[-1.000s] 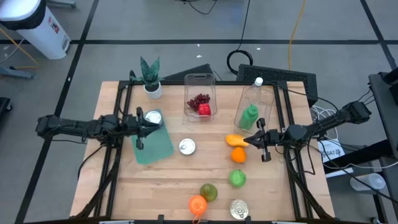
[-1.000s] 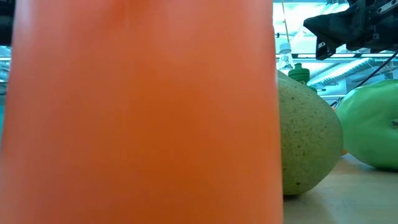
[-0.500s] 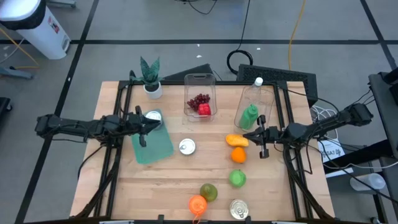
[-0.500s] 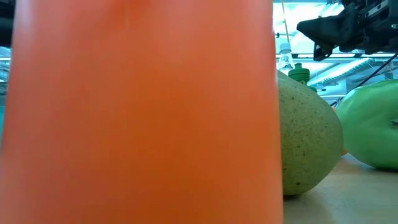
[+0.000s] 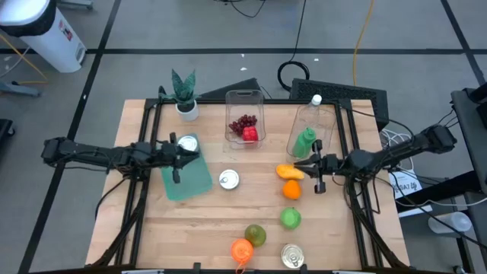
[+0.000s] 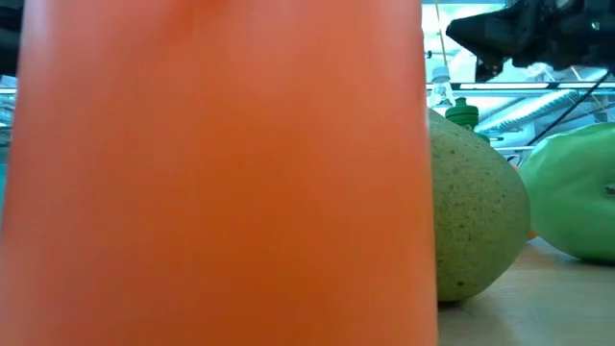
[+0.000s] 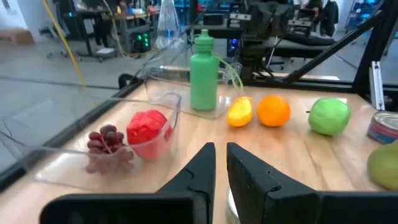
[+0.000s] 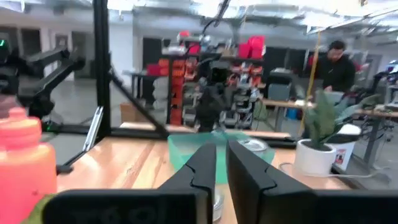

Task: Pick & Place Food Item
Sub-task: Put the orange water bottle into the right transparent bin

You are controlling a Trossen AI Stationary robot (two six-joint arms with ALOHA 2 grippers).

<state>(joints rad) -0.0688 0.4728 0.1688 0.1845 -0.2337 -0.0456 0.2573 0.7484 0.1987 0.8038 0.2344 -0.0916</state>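
Apparently the right gripper (image 5: pixel 300 164), fingers nearly together and gripping nothing, is hovering beside the yellow fruit (image 5: pixel 288 171), needing to open before grasping

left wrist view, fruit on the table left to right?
Grapes → red fruit → yellow fruit → orange → green apple.

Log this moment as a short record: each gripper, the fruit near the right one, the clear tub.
left gripper: shut, empty, over the green mat's edge
right gripper: fingers close together, holding nothing, above the table beside the yellow fruit
orange: on the table, just in front of the yellow fruit
clear tub: holds grapes and a red fruit
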